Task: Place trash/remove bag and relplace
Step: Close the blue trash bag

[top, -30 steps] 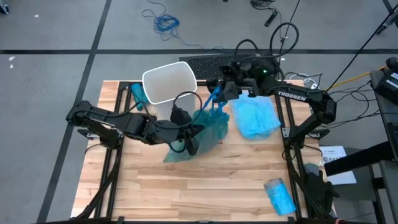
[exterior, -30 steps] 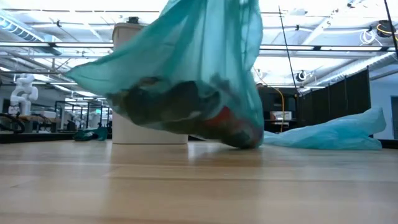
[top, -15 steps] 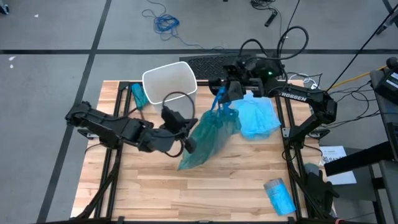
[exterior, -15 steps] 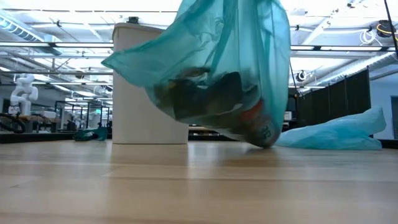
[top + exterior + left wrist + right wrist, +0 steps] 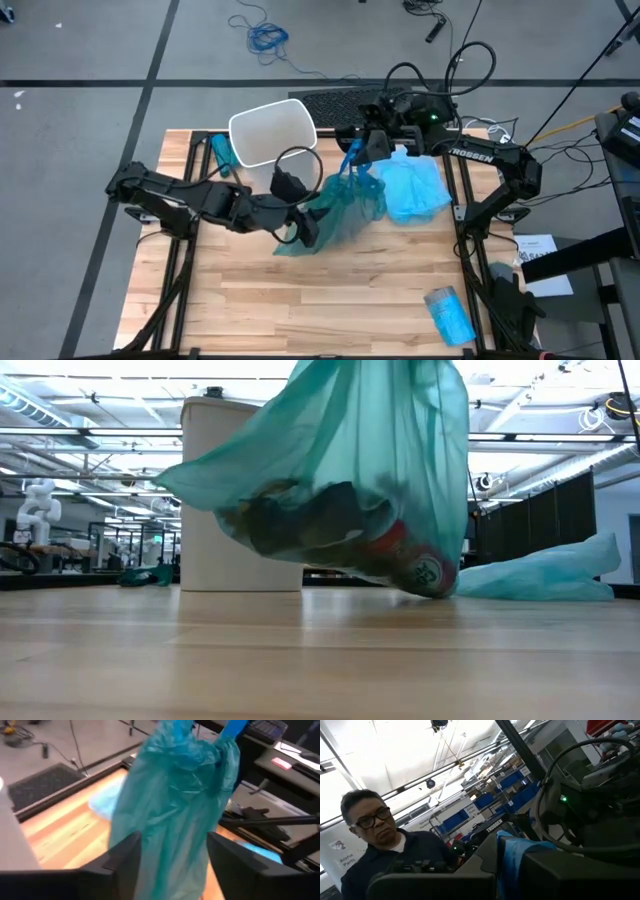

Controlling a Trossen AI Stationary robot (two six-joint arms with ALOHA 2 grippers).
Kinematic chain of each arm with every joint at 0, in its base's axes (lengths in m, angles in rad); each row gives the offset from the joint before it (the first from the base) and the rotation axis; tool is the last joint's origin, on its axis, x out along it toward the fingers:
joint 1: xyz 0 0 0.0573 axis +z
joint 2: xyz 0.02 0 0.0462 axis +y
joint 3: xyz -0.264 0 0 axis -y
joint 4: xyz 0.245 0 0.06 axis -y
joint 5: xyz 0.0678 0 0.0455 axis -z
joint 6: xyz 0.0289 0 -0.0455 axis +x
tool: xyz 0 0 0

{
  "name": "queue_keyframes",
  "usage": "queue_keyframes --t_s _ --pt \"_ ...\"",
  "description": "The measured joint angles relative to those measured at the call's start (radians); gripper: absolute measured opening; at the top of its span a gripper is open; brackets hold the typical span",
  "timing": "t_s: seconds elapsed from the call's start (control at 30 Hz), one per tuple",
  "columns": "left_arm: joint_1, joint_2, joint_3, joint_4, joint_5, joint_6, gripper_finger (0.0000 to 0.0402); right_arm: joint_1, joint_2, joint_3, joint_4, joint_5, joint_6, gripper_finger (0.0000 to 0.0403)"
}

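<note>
One teal bag (image 5: 340, 208) of trash (image 5: 340, 535), one gripper (image 5: 357, 150) on it.

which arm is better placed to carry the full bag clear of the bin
Right. The right gripper is shut on the teal bag's gathered neck and bears it; the left gripper only reaches the bag's side beside the white bin.

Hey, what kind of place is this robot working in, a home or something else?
Probably a robotics lab or workshop, not a home. Cables lie loose on the grey floor, a white humanoid robot figure stands in the room behind the wooden table, and blue storage bins fill industrial shelving.
</note>
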Motion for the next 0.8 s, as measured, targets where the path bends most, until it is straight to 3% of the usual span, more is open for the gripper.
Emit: queue_keyframes --t_s 0.23,0.4,0.6,0.8 --pt "0.048 0.000 0.000 -0.009 0.076 -0.064 0.0323 0.000 0.000 0.000 -0.001 0.003 0.000 0.0000" --pt "0.093 0.000 0.000 -0.001 0.102 -0.022 0.0366 0.000 0.000 0.000 -0.002 0.006 0.000 0.0000" --pt "0.123 0.010 0.000 0.059 0.101 0.100 0.0397 0.000 0.000 0.000 -0.003 0.025 0.000 0.0000" --pt "0.133 0.010 0.000 0.048 0.055 0.268 0.0382 0.000 0.000 0.000 -0.004 0.027 -0.008 0.0000"
